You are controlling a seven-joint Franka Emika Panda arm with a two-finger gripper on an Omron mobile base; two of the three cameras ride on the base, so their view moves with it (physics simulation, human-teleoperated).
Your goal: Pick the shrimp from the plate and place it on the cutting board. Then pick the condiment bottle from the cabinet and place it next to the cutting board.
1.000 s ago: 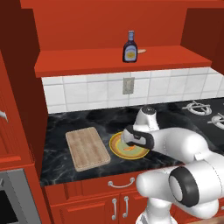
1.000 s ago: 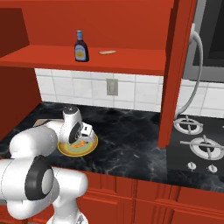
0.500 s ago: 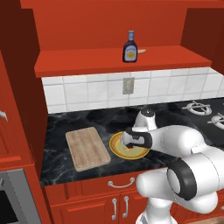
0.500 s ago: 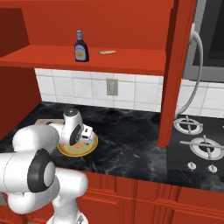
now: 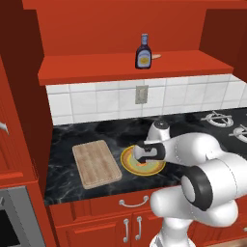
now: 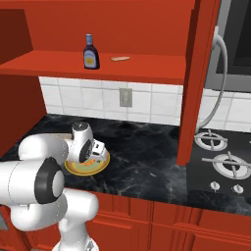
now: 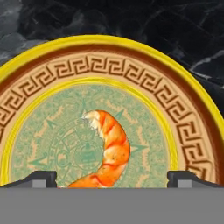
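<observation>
The orange, curved shrimp (image 7: 111,148) lies in the pale green centre of the yellow-rimmed plate (image 7: 109,43). My gripper (image 7: 113,179) is open just above it, with one dark fingertip (image 7: 41,177) on each side of the shrimp's tail end. From the base, the hand (image 5: 144,153) hangs low over the plate (image 5: 126,163), and the tan cutting board (image 5: 96,163) lies just to its left. The dark condiment bottle (image 5: 143,52) stands upright on the open red shelf of the cabinet (image 5: 96,72), also seen as bottle (image 6: 89,52) from the right.
A small flat tan thing (image 6: 120,59) lies on the shelf right of the bottle. A wall socket (image 5: 141,94) sits in the white tiles. Stove burners (image 6: 220,157) are on the right past a red cabinet panel (image 6: 191,98). Red drawers (image 5: 130,212) run below the counter.
The hand has come down a little closer over the plate. Plate, board and bottle have stayed where they were.
</observation>
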